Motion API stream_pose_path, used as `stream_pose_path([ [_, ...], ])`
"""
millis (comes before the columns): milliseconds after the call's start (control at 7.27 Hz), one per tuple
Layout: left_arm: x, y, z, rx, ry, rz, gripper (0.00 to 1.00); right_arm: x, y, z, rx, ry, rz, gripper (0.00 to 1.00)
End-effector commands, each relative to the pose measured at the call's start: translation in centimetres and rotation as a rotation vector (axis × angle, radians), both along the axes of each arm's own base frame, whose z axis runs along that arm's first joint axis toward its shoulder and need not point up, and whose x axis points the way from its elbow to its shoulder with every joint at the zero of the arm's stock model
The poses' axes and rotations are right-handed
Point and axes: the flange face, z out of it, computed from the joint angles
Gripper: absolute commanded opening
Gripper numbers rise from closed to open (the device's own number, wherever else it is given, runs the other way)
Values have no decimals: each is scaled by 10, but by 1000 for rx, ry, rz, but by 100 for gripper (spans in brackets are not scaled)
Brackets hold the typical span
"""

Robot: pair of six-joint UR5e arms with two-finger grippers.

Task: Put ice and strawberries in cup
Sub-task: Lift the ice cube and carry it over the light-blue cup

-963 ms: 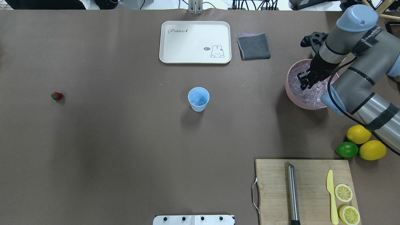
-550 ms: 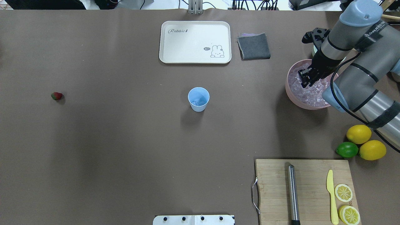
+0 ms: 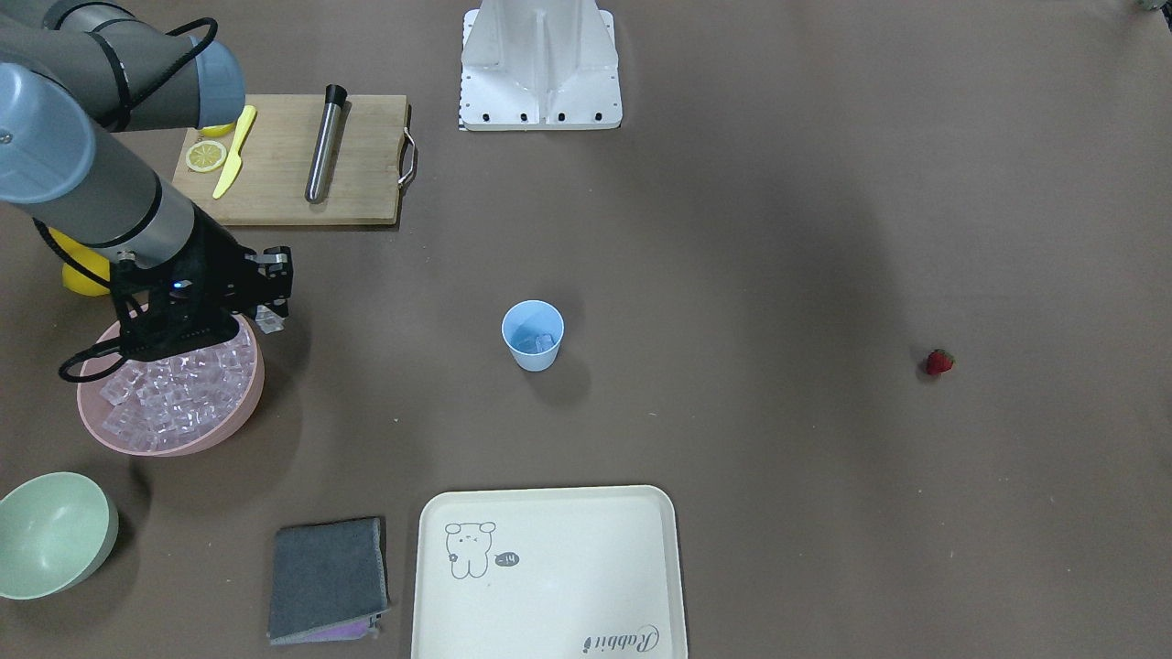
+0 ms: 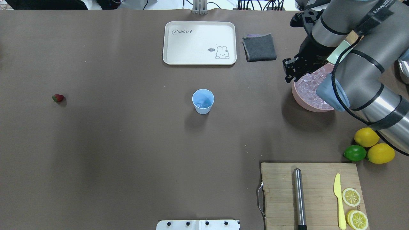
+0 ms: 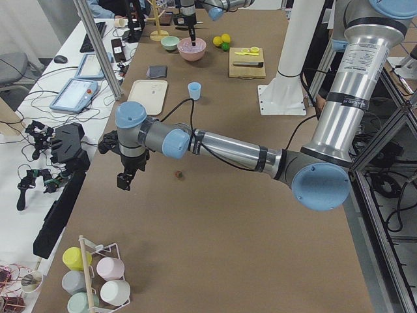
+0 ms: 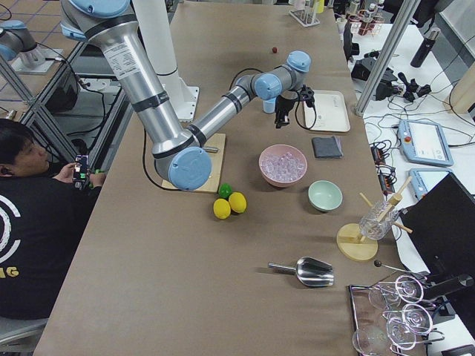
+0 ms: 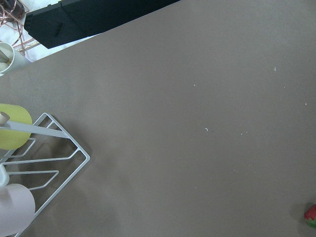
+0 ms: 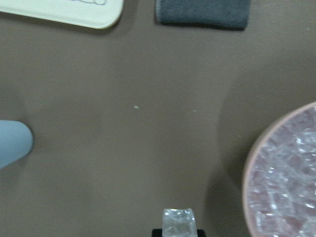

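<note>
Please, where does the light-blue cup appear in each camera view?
Exterior front-facing: cup at the centre.
Overhead exterior: centre.
Exterior left: far, upper middle.
Exterior right: far, upper middle, partly hidden.
Left wrist: not in it.
Right wrist: left edge, blurred.
Shared landmark: the rabbit tray, near the cup.

The brown table (image 4: 127, 143) carries cup (image 4: 203, 101), strawberry (image 4: 57, 98), tray (image 4: 199, 43), cloth (image 4: 259, 47), pink bowl (image 4: 302, 101), cutting board (image 4: 279, 191).

Right gripper (image 4: 288, 76), ice (image 8: 178, 220) now outside bowl (image 4: 302, 100)
</note>
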Motion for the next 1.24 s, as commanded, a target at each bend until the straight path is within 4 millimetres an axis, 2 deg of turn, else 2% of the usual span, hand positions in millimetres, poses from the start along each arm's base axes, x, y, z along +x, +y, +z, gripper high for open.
stream_pose_path([
  [0, 0, 0, 1, -4, 0, 0, 98, -69, 40, -36, -18, -174, 33, 0],
  [138, 0, 0, 3, -7, 0, 0, 98, -109, 47, -47, -4, -206, 63, 0],
  [275, 0, 0, 4, -8, -1, 0, 98, -148, 49, -68, -2, -211, 113, 0],
  [413, 0, 1, 6, -11, -1, 0, 98, -173, 58, -81, -13, -217, 113, 0],
  [550, 0, 2, 7, -13, -1, 0, 98, -192, 63, -78, 11, -209, 131, 0],
  [1101, 0, 2, 7, -14, -1, 0, 98, -212, 56, -77, 6, -191, 131, 0],
])
